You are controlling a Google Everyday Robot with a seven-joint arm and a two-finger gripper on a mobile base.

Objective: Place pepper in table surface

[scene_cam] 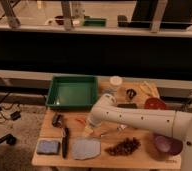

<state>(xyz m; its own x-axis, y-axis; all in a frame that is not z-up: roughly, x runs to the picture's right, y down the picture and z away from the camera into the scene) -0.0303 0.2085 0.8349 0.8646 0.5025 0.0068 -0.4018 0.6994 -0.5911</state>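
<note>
Surface (46, 132) comes first: a light tan wooden top crowded with things, standing before a dark wall. The white arm (139, 120) reaches across its right half and bends down at its end toward the middle of the wood. The green tray (72, 92) sits at the back left. A purple bowl (168, 145) stands at the front right corner, and a red-orange bowl (154, 104) shows behind the arm. Along the front edge lie a grey-blue cloth (86, 148), a dark brown cluster (123, 146) I cannot identify, a blue sponge (48, 146) and a slim black implement (65, 142).

The tool (89, 131) hangs low over bare wood just in front of the tray, its tips at or close to the top. Its fingers are spread apart and grip nothing I can make out. The pepper (80, 120), a thin red-orange sliver, lies on the wood just beside the tool, on the side nearer the tray but apart from the tray itself.

My reading is that the pick-up is still at its reaching stage, with the pepper seemingly down on the wood. The next move calls for bringing the tool to the pepper with the fingers wide, then closing on it. That way neither finger rolls the pepper toward the cloth or the black implement nearby.
</note>
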